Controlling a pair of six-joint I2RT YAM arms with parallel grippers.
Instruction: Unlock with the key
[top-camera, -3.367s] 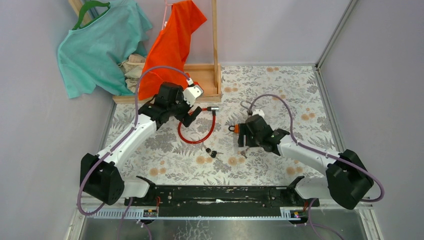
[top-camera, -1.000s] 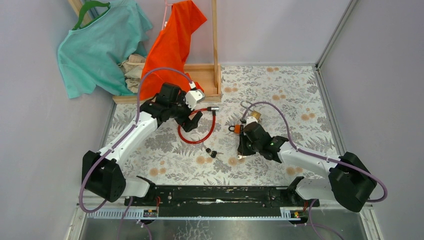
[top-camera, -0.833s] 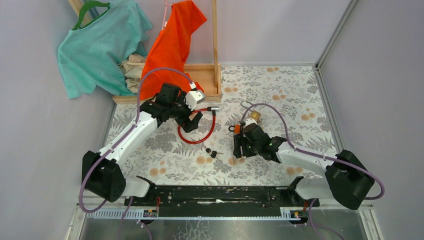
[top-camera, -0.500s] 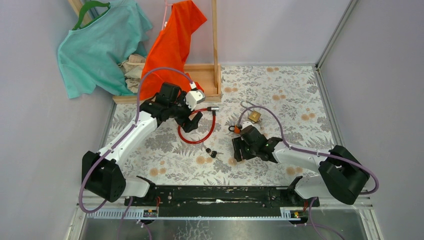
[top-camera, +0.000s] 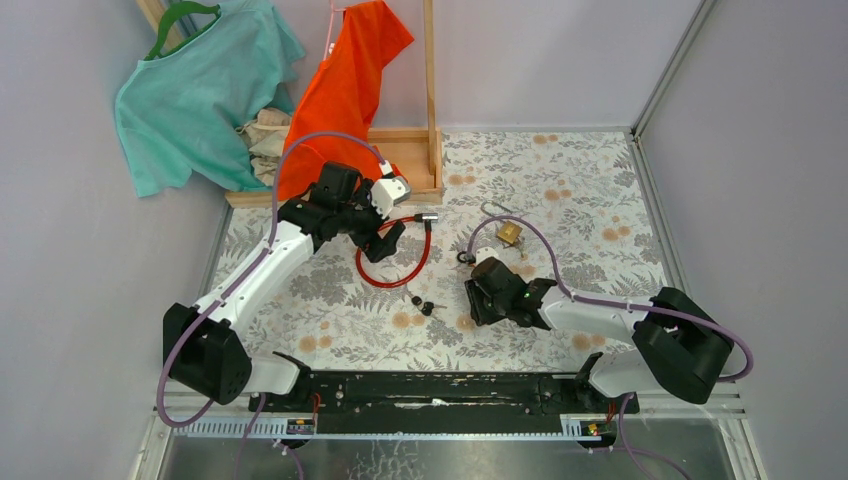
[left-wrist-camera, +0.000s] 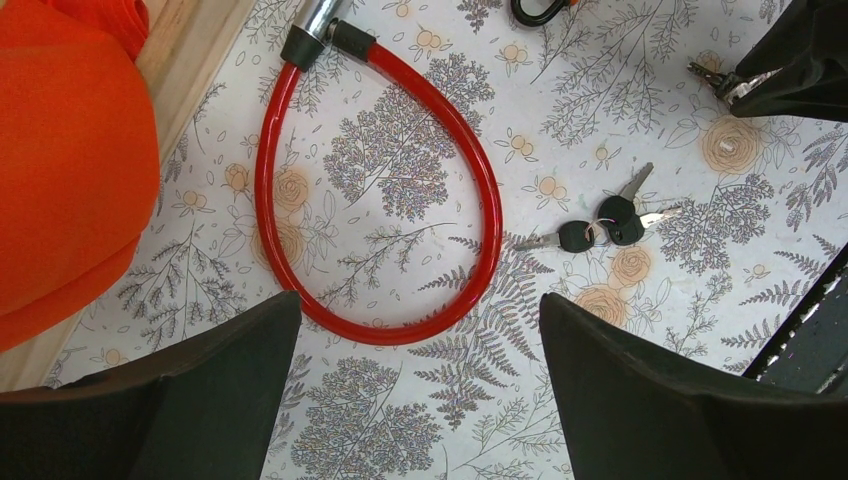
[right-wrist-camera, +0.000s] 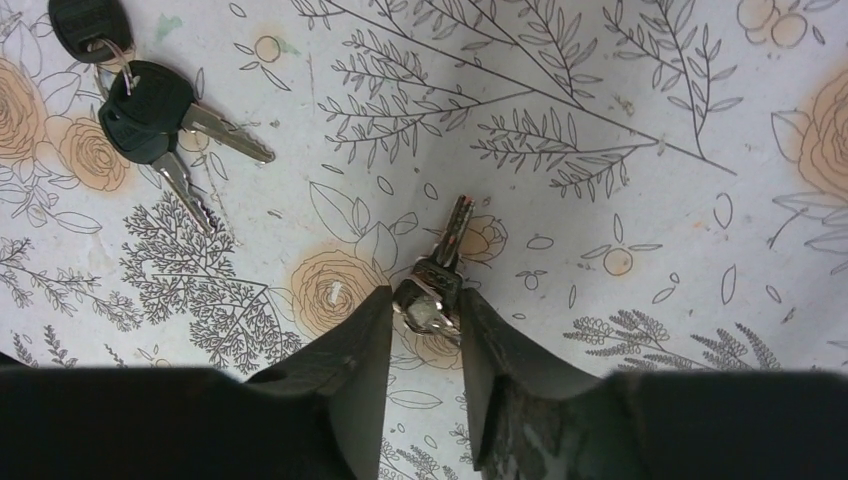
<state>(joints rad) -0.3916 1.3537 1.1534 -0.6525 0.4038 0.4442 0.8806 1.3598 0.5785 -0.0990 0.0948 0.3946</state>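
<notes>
- Right gripper (right-wrist-camera: 425, 305) has drawn back from the brass padlock (top-camera: 509, 232), pinching a notched silver key (right-wrist-camera: 437, 272) over the floral cloth (right-wrist-camera: 650, 150).
- Left gripper (left-wrist-camera: 420, 310) hovers spread wide above the glossy red cable loop (left-wrist-camera: 494, 225).

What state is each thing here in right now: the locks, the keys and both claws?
cable lock: ends joined in a loop, flat on the table.
black keys: loose on the table, joined by a ring.
silver key: pinched by its head in the right gripper.
padlock: on the table; too small to tell if locked.
left gripper: open, empty, above the cable lock.
right gripper: shut on the silver key.
</notes>
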